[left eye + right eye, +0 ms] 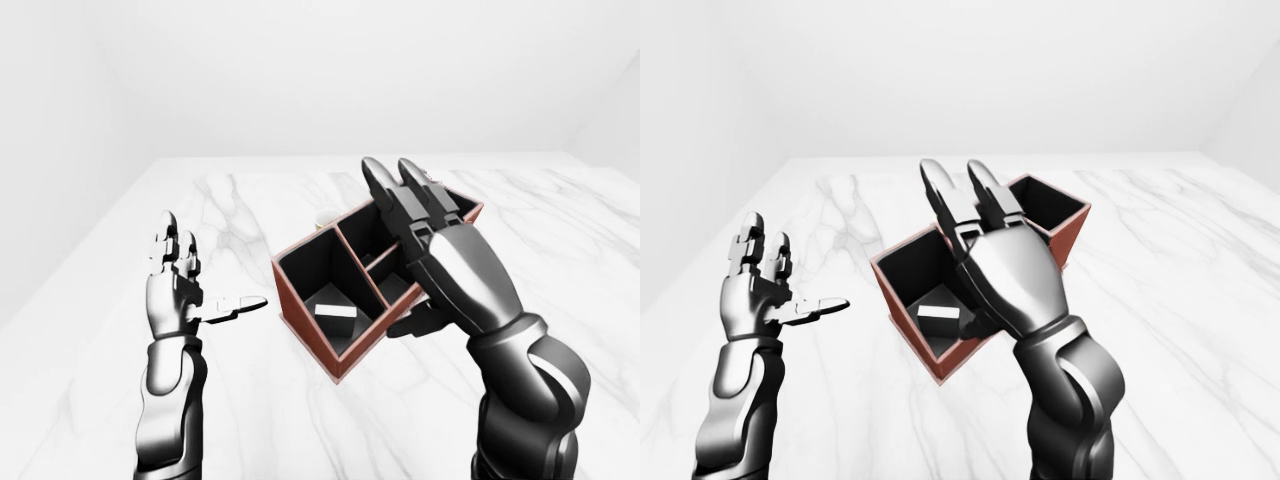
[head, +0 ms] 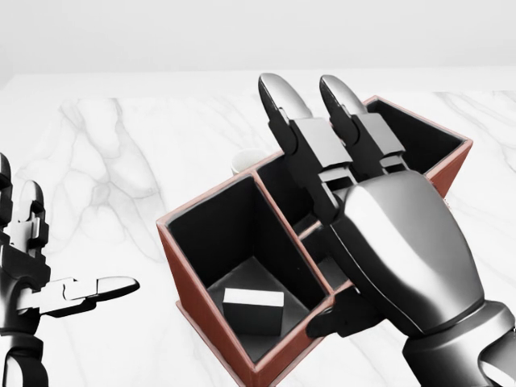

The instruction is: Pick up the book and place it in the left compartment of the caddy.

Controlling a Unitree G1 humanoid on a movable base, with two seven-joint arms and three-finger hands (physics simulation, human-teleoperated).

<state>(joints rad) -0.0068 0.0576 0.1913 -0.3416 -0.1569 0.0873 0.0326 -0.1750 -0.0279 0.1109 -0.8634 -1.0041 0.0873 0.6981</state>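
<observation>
Head view: the book (image 2: 253,308) stands upright on the floor of the caddy's (image 2: 211,322) left compartment. The right hand (image 2: 387,234) is raised above the middle compartment, fingers (image 2: 284,113) extended and apart, gripping nothing. The left hand (image 1: 178,287) hovers over the marble bench (image 1: 250,400), left of the caddy and clear of it, fingers spread. A white cup (image 2: 244,160) stands just beyond the caddy.

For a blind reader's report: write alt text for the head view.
A dark book with white page edges stands upright on the floor of the left compartment of a reddish-brown three-compartment caddy on a white marble table. The robot's right hand, fingers open and empty, is raised over the middle compartment, hiding much of it. Its open left hand hovers at the view's left edge.
</observation>
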